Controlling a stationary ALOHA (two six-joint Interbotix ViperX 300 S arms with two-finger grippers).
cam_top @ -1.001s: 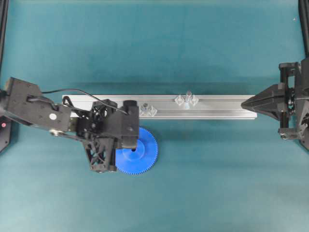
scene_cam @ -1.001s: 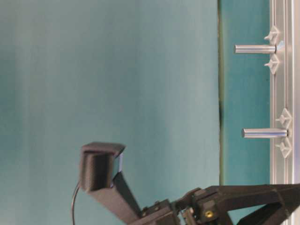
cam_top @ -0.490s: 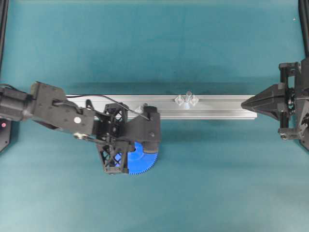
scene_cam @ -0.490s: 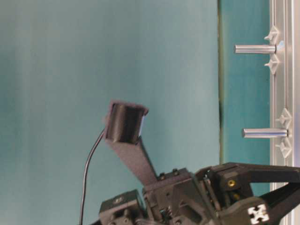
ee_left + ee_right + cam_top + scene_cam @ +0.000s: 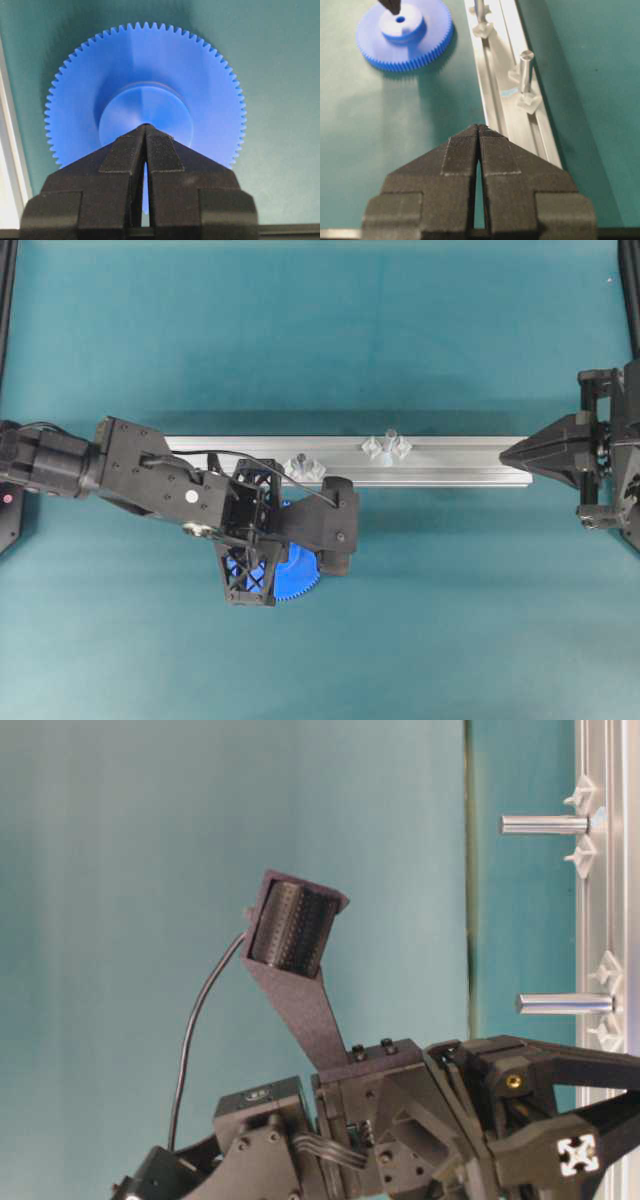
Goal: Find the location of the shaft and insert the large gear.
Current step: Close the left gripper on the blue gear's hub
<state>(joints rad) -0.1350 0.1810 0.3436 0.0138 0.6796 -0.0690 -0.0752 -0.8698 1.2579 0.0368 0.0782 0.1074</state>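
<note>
Approach step: left gripper (image 5: 145, 131), jaws pressed together and empty, hovers at the hub of the large gear (image 5: 145, 92), flat on the mat beside the rail (image 5: 450, 462). Next: spread, grasp, carry to the shaft (image 5: 390, 440).

A long aluminium rail (image 5: 460, 462) lies level across the teal table mat (image 5: 320, 330). On the rail stands a shorter dark-topped stub (image 5: 300, 461) between two small clear faceted mounts (image 5: 316, 473). Black frame posts (image 5: 8, 300) rise at the mat's far corners.
</note>
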